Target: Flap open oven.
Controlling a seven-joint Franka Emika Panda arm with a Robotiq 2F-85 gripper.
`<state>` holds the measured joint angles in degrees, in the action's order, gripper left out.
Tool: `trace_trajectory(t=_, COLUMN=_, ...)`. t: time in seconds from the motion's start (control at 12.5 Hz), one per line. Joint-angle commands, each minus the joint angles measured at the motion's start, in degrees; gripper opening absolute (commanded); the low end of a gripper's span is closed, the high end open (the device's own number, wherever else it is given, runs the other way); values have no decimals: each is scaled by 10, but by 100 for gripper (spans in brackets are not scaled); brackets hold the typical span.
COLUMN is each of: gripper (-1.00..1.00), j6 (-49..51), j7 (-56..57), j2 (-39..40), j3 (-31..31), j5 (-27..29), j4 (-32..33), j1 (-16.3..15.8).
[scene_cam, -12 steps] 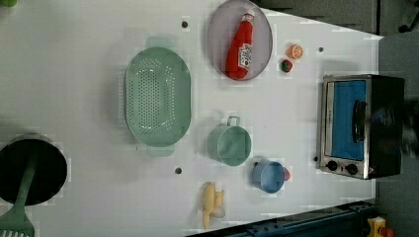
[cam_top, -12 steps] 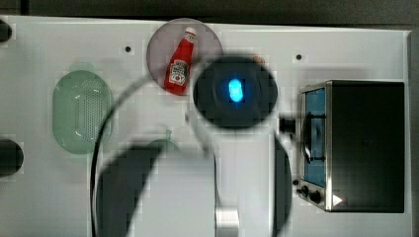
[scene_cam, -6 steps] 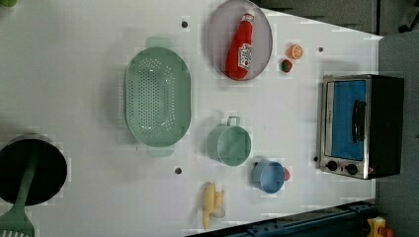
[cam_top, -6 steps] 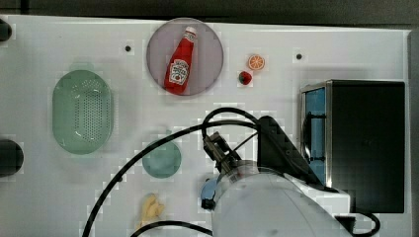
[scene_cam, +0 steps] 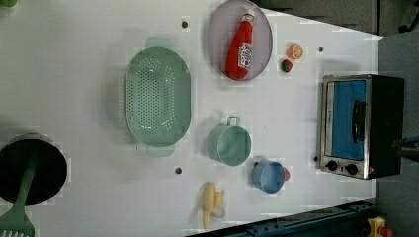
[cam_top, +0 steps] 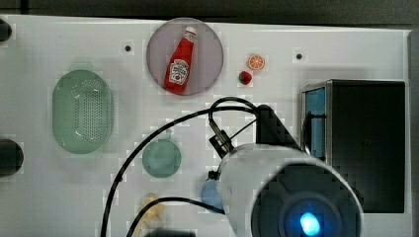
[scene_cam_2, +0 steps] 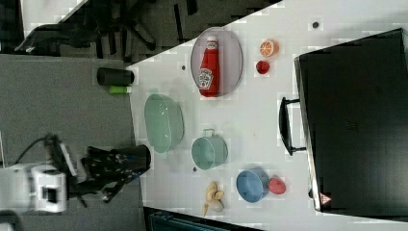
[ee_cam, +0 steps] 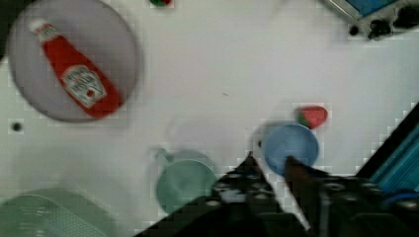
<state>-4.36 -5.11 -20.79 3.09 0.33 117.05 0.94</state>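
Arm (cam_top: 276, 177) is hanging over the counter (cam_top: 276, 29), wrist pointing straight down, just beside the oven (cam_top: 368, 143). That oven is sitting at the top view's right end of the counter. Its long axis is running top to bottom there, and the closed blue door (scene_cam: 348, 118) is facing the top view's left. Jaws are hovering over a blue bowl (ee_cam: 290, 148), slightly parted, gripping nothing.

Blue-glassed silver oven (scene_cam: 360, 126), red ketchup bottle (scene_cam: 239, 47), green perforated colander (scene_cam: 157, 96).

White table (scene_cam: 74, 59): oven (scene_cam: 363, 126), colander (scene_cam: 157, 96), plate (scene_cam: 220, 29).
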Motion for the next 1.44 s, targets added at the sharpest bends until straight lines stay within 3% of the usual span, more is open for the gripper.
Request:
trace_trajectory(t=0.08, gripper=-65, j6=3, j7=-15, j2=4, j3=15, j5=1, j4=8, j1=13)
trace_trajectory(t=0.32, gripper=-65, j6=-29, j7=53, j2=25, j3=36, j5=-13, j4=19, j1=17)
trace_trajectory(t=0.64, gripper=-65, j6=-97, j7=249, j2=58, j3=73, j5=-55, j4=45, j1=26)
trace_trajectory(t=1.2, gripper=-65, j6=-258, j7=642, j2=130, j3=163, j5=-56, j4=82, j1=43)
trace_trajectory(t=1.44, gripper=-65, j6=-315, j7=691, j2=168, j3=193, j5=-56, j4=82, j1=44)
